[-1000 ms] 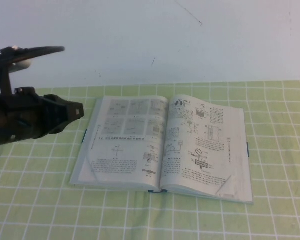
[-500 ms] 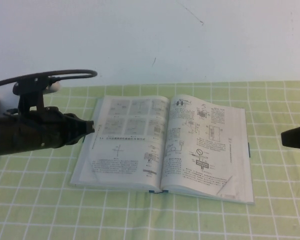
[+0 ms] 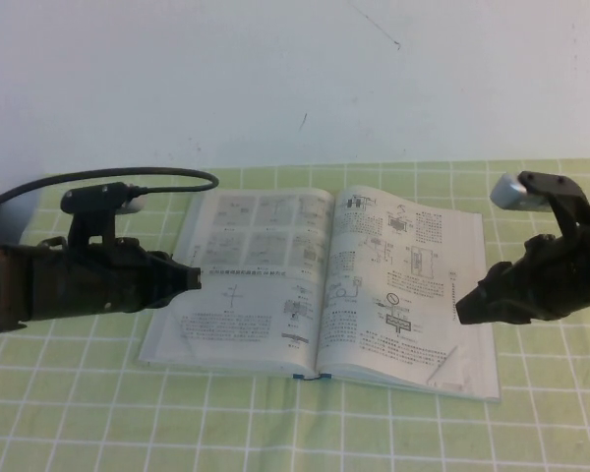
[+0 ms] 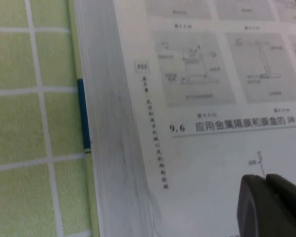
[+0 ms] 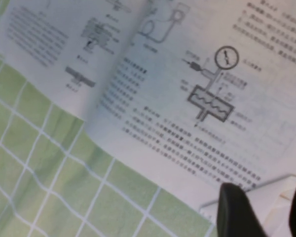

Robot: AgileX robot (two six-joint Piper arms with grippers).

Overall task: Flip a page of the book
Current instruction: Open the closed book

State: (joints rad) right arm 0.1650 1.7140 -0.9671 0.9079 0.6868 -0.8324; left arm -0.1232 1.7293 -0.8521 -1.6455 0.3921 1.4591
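The book [image 3: 275, 285] lies open on the green checked cloth, its dark blue cover edges showing at the sides. The right-hand page [image 3: 403, 275] carries diagrams and text, and its near outer corner [image 3: 449, 362] is folded up. My left gripper [image 3: 192, 278] is shut and empty, its tip over the outer part of the left page; the left wrist view shows it [image 4: 264, 178] just above the printed page [image 4: 197, 74]. My right gripper [image 3: 462, 307] is open over the right page's outer edge. In the right wrist view it [image 5: 266, 207] straddles the folded corner [image 5: 274, 197].
The green checked tablecloth [image 3: 79, 413] covers the table around the book. A white wall [image 3: 295, 79] stands behind the table. The left arm's black cable [image 3: 128, 177] arcs above the arm.
The left gripper has moved right, onto the left page's outer part. The right arm has come in from the right and now sits over the right page's outer edge.
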